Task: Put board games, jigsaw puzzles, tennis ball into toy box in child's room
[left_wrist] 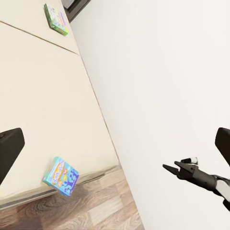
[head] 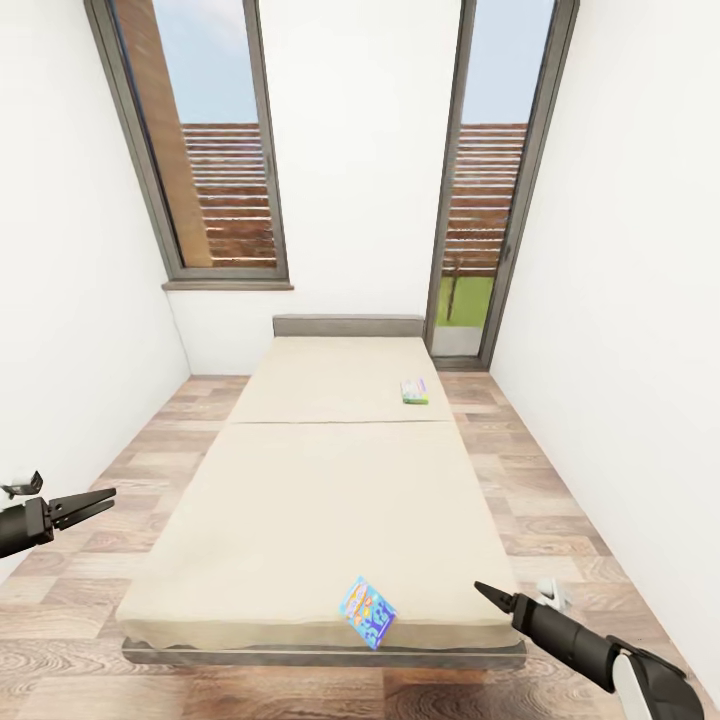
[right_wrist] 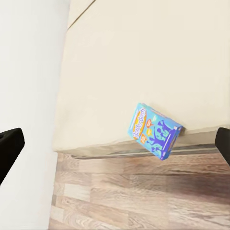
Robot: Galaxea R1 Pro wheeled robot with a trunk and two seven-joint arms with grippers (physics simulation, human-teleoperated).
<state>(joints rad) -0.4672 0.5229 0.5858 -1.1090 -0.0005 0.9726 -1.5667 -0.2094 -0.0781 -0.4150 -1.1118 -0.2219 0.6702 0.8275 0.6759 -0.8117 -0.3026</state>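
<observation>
Board games: two on bed (head: 300, 500). Blue game box (head: 367, 611) lies at foot edge, corner overhanging, just ahead and inward of your right end effector (head: 482, 592); long axis angled across bed edge. Green-edged box (head: 415, 391) sits far ahead, near headboard. Right end effector is wide open, empty. Left end effector (head: 108, 495) slightly parted, empty, well apart across bed. Right arm nearer: take blue box first.
</observation>
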